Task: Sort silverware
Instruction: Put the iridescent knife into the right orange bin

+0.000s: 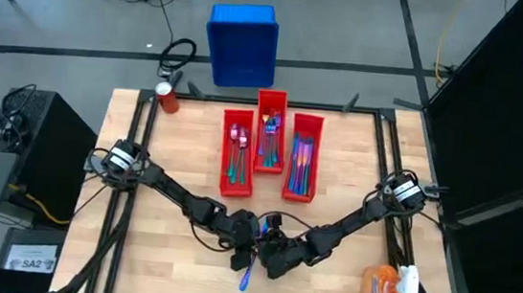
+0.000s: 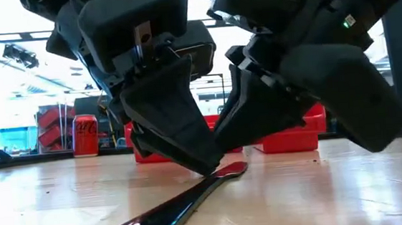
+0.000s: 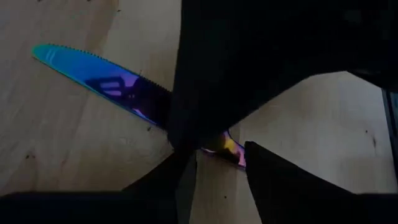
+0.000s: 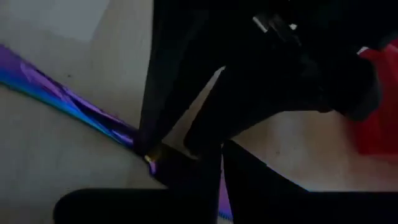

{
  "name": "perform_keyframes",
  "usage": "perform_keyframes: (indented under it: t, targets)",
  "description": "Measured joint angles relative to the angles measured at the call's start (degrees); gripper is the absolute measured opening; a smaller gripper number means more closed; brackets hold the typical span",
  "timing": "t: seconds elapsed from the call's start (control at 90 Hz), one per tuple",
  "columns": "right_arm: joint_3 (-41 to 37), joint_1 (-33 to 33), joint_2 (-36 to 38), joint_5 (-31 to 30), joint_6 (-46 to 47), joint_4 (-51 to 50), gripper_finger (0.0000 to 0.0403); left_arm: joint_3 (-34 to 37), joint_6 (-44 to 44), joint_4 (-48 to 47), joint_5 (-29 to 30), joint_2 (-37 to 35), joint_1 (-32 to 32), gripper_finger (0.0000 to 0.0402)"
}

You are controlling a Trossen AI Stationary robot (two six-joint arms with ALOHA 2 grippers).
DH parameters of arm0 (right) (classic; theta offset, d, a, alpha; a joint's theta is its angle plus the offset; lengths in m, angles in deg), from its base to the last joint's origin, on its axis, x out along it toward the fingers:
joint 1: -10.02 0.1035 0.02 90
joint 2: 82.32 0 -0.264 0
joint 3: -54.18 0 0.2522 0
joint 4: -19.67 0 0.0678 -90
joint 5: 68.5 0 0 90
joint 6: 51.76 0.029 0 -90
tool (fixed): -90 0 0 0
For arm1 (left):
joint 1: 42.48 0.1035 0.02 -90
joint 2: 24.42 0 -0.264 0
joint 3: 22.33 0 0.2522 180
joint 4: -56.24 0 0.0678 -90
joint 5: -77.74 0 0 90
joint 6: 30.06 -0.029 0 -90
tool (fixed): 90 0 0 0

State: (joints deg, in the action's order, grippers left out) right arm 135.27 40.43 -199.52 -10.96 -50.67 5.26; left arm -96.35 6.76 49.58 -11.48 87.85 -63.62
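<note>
One iridescent knife (image 1: 245,279) from the silverware lies near the table's near edge, its serrated blue blade (image 3: 93,71) pointing away from that edge. Both grippers meet over its handle. My left gripper (image 3: 217,155) is open, with the handle's part next to the blade between its fingertips. My right gripper (image 4: 222,158) comes in from the right, shut, with its tip down at the knife. More silverware lies in three red bins (image 1: 224,153) at the far middle. My left gripper slants down from the table's left, a fingertip (image 2: 209,166) low at the knife's handle near its far end (image 2: 235,169). I cannot tell whether it touches the handle. My right gripper's shut fingertips (image 3: 180,142) come down on the knife where blade meets handle, slanting from the right. The tips hide the place of contact, so I cannot tell whether they press or pinch. The knife lies along the table.
A red soda can (image 1: 166,99) stands at the far left corner. An orange packet (image 1: 384,288) lies at the near right corner. A blue crate (image 1: 242,44) sits on the floor beyond the table's far edge. Bare wood lies left and right of the grippers.
</note>
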Motion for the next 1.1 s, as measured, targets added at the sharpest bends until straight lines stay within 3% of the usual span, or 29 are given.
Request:
perform_keyframes:
  t: [0.222,0.367,0.689,1.1]
  targets:
    - [0.0,1.5,1.4,0.4,-0.7,-8.1,0.0000,-0.1,-0.2,-0.8,0.0,0.0,0.0,0.0122]
    - [0.0,2.6,1.6,5.0,-0.1,-10.3,0.0000,-0.1,-0.2,-0.4,-0.1,0.0,0.2,0.0122]
    - [0.3,-1.2,1.4,10.0,6.2,-10.3,0.0000,0.1,1.0,0.4,0.0,0.0,0.3,0.0122]
    - [-0.1,-3.6,0.8,7.5,2.6,-2.7,0.0000,0.2,0.3,0.7,-0.3,0.0,0.3,0.0123]
